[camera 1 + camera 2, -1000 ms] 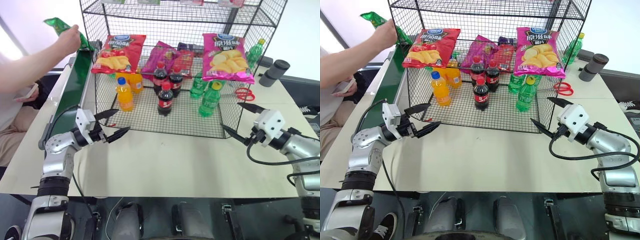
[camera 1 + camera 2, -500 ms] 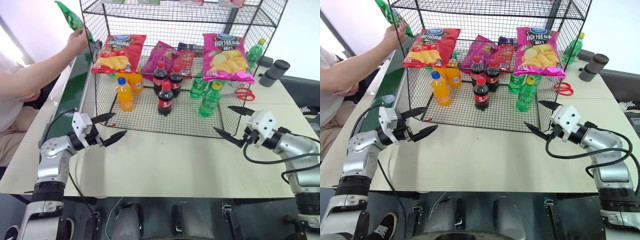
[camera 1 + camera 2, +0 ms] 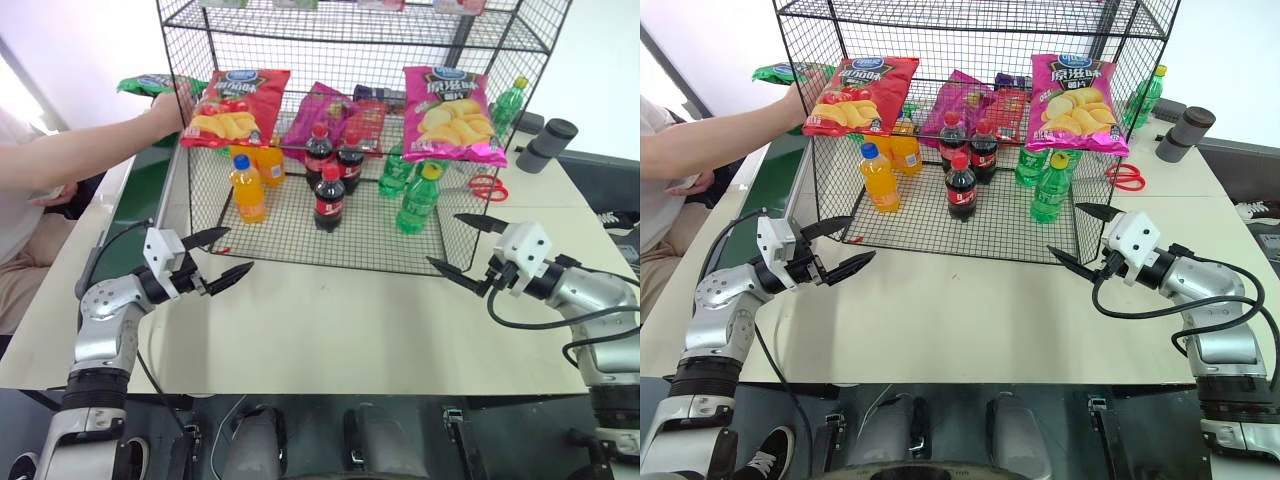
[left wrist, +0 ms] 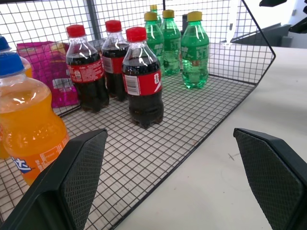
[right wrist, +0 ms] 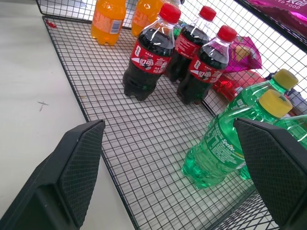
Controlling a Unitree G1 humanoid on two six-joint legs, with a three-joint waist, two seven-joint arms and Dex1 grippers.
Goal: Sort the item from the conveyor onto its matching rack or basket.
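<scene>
A person's hand holds the item, a green crisps bag [image 3: 150,84], level in the air at the upper left corner of the rack [image 3: 370,238]. Below it, the dark green conveyor [image 3: 142,190] runs along the table's left side. The rack is a tall black wire-grid unit at the middle of the table. My left gripper [image 3: 238,248] hovers open and empty over the table at the rack's front left corner. Open and empty too, my right gripper [image 3: 444,238] hangs at the front right corner. Both point inward at the lowest tier.
On the rack's lowest tier stand orange bottles [image 3: 246,187], cola bottles [image 4: 142,76] and green bottles [image 5: 230,148]. A red bag [image 3: 236,106] and a pink bag [image 3: 452,113] hang above, and a purple packet sits low behind the cola bottles. Red scissors [image 3: 486,186] and a dark cylinder [image 3: 550,141] lie at the right.
The person's hand has brought the green bag down from a raised, upright hold to a level one beside the rack's upper left. My grippers have kept still, both open.
</scene>
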